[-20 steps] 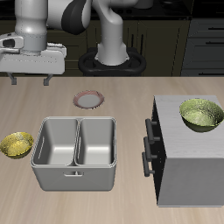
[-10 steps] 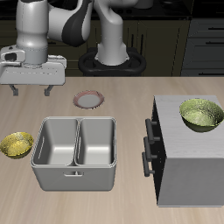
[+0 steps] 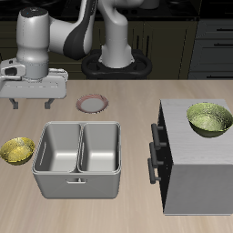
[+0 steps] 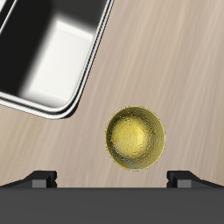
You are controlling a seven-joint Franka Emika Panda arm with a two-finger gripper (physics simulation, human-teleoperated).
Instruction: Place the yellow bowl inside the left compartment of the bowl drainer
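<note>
Gripper [image 3: 29, 98]: carried high above the table, over the strip behind the yellow bowl; its fingers [image 4: 42, 178] are spread wide apart and nothing is held.
Change over the last second: the gripper has been lowered and brought nearer the yellow bowl; the spread of the fingers appears unchanged.
Yellow bowl [image 3: 17, 150]: resting upright on the table, just beside the outer wall of the bowl drainer, apart from it; framed between the fingertips in the wrist view [image 4: 136, 138].
Bowl drainer [image 3: 79, 188]: both compartments are seen to be empty; the near handle faces the table's front edge.
Other items: a larger yellow-green bowl [image 3: 209, 119] is set on the grey cabinet [image 3: 196, 177]; a pink-rimmed plate [image 3: 92, 102] lies farther back.
Stage, as judged: approach under way; the grasp is not yet made.
Implication: further descent onto the bowl's rim is likely needed.
</note>
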